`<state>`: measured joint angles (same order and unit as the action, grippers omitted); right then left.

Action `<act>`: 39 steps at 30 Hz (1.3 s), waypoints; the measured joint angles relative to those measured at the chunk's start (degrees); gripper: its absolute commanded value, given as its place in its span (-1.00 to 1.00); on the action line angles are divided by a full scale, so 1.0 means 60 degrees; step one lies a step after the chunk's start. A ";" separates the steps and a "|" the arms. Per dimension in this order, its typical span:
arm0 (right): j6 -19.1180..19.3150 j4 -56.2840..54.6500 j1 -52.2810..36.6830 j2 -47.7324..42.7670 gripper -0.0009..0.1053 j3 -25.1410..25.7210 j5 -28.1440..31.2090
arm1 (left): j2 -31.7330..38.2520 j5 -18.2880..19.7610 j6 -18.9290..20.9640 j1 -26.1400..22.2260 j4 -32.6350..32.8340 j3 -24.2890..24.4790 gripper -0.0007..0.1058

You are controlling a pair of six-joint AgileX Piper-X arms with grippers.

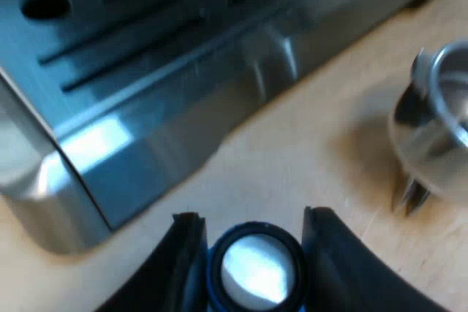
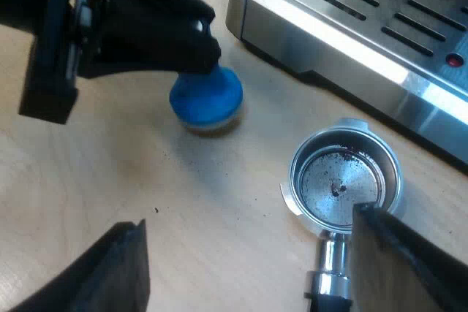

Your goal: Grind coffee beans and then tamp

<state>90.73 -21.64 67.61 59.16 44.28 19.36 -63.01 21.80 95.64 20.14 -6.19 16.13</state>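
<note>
My left gripper (image 1: 252, 217) is shut on the blue tamper (image 1: 256, 268), whose round metal face shows between the two black fingers. In the right wrist view the same gripper (image 2: 197, 45) holds the blue tamper (image 2: 206, 100) upright, at or just above the wooden table. The metal holder (image 2: 344, 180) lies loose on the table by the machine's drip tray, its basket holding only a few dark specks. My right gripper (image 2: 247, 221) hangs open above the table, one finger over the holder's handle (image 2: 330, 268). The holder (image 1: 439, 129) also shows beyond the tamper.
The espresso machine's steel drip tray (image 2: 365, 27) with its slots runs close beside both the tamper and the holder; its front edge (image 1: 183, 129) is near my left gripper. Bare wooden table (image 2: 110, 173) lies between tamper and holder.
</note>
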 measured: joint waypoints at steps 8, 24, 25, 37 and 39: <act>0.0000 0.0000 0.0000 0.0000 0.16 0.0000 0.0000 | 0.1835 0.0000 -0.0119 0.0000 0.1375 -0.0009 -0.86; -0.1468 -0.1779 0.0000 -0.1156 0.16 0.0000 0.0463 | 0.5133 0.0000 -0.0217 0.0000 0.5352 0.0871 -0.86; -0.1520 -0.1986 0.0000 -0.1288 0.16 0.0000 0.0540 | 0.5259 0.0000 -0.0217 0.0000 0.5526 0.0950 -0.86; -0.1694 -0.3615 0.0000 -0.2325 0.16 0.0000 0.0981 | 0.5810 0.0000 -0.0217 0.0000 0.7163 0.1953 -0.86; -0.1694 -0.3655 0.0000 -0.2325 0.16 0.0000 0.1013 | 0.5810 0.0000 -0.0217 0.0000 0.7297 0.2151 -0.86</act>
<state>80.56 -43.57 67.61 45.21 44.28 25.44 -28.16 21.80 94.34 20.14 37.60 29.03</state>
